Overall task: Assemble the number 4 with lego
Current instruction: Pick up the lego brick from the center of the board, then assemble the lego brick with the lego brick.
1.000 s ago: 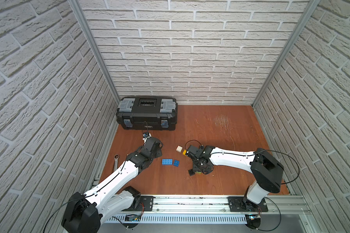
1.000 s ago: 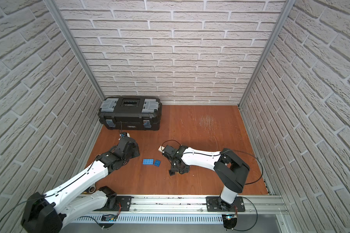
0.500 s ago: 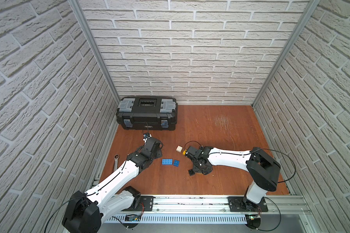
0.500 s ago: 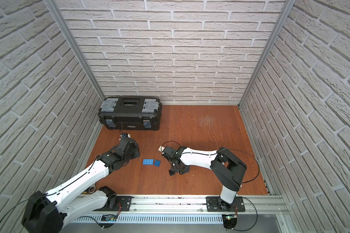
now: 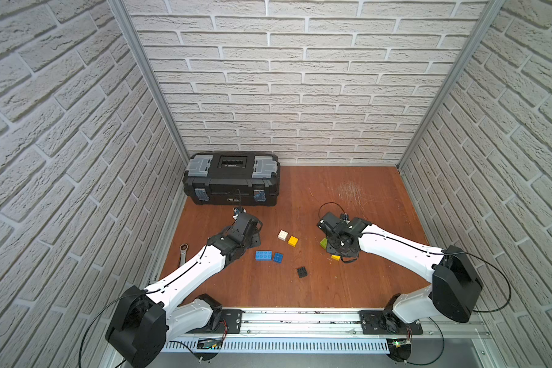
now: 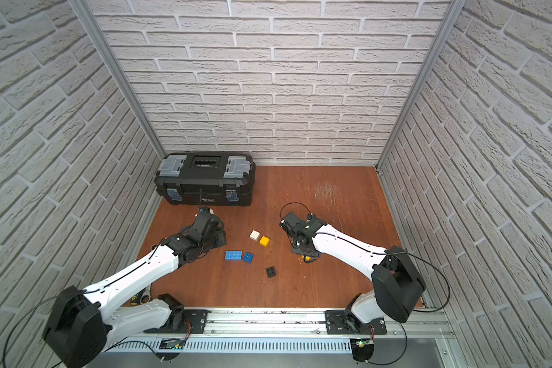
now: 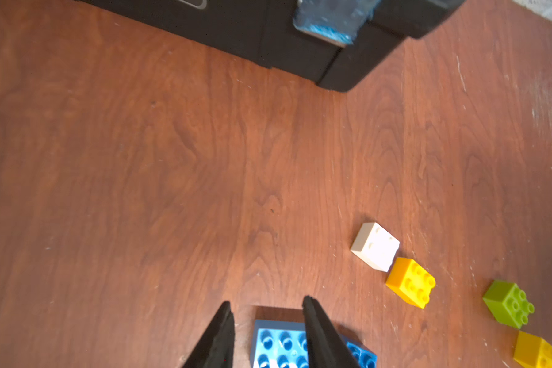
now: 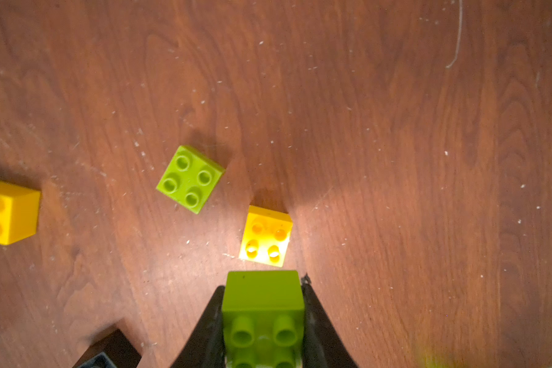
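In the right wrist view my right gripper is shut on a lime green lego brick, just short of a loose yellow brick. A second green brick lies beside that. My left gripper stands open over the long light-blue brick, its fingers not touching it. In both top views the light-blue brick, dark blue, white, yellow and black bricks lie loose between the arms. The number 4 is not in view.
A big black toolbox stands against the back wall at the left. A metal wrench lies by the left wall beside my left arm. Brick walls close in the wooden floor on three sides.
My right gripper has shut on a green brick and moved to the right with it. The left arm has shifted a little to the right, and the loose bricks have stayed put.
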Robot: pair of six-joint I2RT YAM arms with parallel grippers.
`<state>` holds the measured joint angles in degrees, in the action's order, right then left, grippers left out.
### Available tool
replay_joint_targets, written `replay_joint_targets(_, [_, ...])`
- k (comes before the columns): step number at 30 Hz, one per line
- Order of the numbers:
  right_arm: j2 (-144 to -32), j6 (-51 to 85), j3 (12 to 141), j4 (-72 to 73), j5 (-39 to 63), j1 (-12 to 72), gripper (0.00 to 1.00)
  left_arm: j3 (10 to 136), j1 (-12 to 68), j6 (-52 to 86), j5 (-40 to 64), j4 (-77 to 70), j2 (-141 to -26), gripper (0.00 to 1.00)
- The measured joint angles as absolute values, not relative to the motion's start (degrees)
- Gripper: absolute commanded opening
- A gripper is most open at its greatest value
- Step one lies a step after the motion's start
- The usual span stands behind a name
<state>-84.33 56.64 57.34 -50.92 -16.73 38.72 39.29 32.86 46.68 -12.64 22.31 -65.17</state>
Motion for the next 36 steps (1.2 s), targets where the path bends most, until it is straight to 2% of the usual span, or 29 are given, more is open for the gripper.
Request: replay_joint_targets(36, [-91.46, 66.48, 55.77, -46.65, -14.33, 35.94, 0.02, 40.12, 34.17, 44.86, -7.79, 20.99, -70.04, 0.39])
